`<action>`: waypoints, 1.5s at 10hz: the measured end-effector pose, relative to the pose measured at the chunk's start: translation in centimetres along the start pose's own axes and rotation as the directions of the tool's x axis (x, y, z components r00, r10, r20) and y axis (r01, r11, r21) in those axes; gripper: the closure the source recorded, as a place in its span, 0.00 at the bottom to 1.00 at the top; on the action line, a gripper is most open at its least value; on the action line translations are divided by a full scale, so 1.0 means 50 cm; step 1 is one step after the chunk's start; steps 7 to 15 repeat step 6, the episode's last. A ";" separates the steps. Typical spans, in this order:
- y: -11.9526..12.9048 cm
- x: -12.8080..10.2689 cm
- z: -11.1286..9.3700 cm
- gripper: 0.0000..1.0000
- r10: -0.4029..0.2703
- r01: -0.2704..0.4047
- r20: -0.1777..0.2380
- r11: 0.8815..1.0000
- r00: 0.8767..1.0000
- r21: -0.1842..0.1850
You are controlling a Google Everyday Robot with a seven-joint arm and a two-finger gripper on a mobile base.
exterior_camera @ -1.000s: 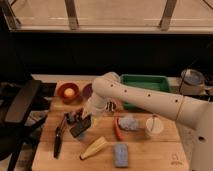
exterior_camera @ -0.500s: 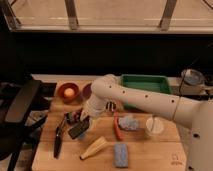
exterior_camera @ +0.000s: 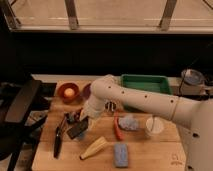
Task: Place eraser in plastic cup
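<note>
nearest the camera, along the front of the wooden table (exterior_camera: pixel 165 155), lie one blue-grey sponge (exterior_camera: pixel 120 154) and, just to its left, one pale yellow corn-like piece (exterior_camera: pixel 95 148) set at a slant. one long dark utensil (exterior_camera: pixel 58 139) lies at the left side of the table, pointing toward the front edge.

a little further in, the end effector (exterior_camera: pixel 76 121) hangs low over the left middle of the table, open above the eraser (exterior_camera: pixel 78 128). there is one eraser, a flat black block, tilted with its right end raised, and it sits below the end effector just above the table surface. the plastic cup is not clearly visible; only a sliver of light blue shows just beneath the eraser's lower edge, and it cannot be told whether that is the cup. the single white arm (exterior_camera: pixel 135 97) sweeps in from the right edge and bends down to the end effector.

in the middle band, right of the arm, there are one red chilli-shaped piece (exterior_camera: pixel 117 129), one crumpled light-blue object (exterior_camera: pixel 129 123) touching it, and one white cup (exterior_camera: pixel 154 125) with a stick standing in it.

further back stand one red bowl (exterior_camera: pixel 67 92) holding an orange ball, one purple bowl (exterior_camera: pixel 87 90) partly hidden by the arm, and one green tray (exterior_camera: pixel 147 86). one grey round container (exterior_camera: pixel 192 80) sits at the far right, off the table. a dark chair (exterior_camera: pixel 20 107) stands to the left.
</note>
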 end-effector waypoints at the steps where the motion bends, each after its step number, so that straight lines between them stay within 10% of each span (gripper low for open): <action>1: 0.001 0.000 -0.002 0.20 0.000 0.000 -0.001 1.000 1.000 0.001; 15: 0.011 0.009 -0.019 0.20 0.013 -0.013 -0.023 1.000 1.000 0.010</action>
